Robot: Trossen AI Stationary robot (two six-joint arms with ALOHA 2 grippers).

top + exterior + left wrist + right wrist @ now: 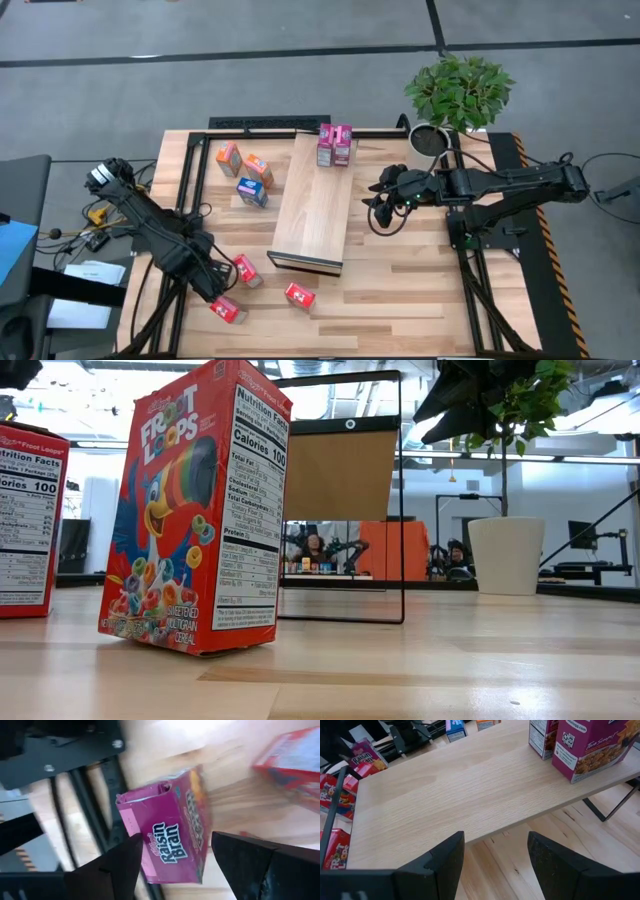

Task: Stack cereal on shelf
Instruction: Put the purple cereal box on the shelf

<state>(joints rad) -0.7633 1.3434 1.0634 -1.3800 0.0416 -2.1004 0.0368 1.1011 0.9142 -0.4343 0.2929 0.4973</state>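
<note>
Left gripper (pixel 222 297): at the near left corner of the table, fingers part open and holding nothing; in the left wrist view its fingers (pixel 117 865) frame a magenta Raisin Bran box (pixel 167 827) that is beyond them, its lower edge visible.
Near boxes: a red box (pixel 228 310) just beside the left gripper, its brand too small to read from above; a second red box (pixel 246 270) and a third red box (pixel 300 296) close by, all on the tabletop.
Low view: a Froot Loops box (pixel 195 510) stands upright and fills the foreground — another red box (pixel 30 520) is cut off at the picture's edge.
Shelf (pixel 313 200): long pale block lying mid-table, its dark end face toward the near side; most of its top bare.
Stacked cereal: two magenta boxes (pixel 334 145) upright, touching, at the shelf's far end; cropped in the right wrist view.
Right gripper (pixel 383 195): just beside the shelf's right edge, fingers (pixel 445 857) parted, empty.
Loose far boxes: two orange boxes (pixel 244 164) and a blue box (pixel 252 191) left of the shelf.
Potted plant (pixel 458 92): far right corner — pot partly hidden by leaves.
</note>
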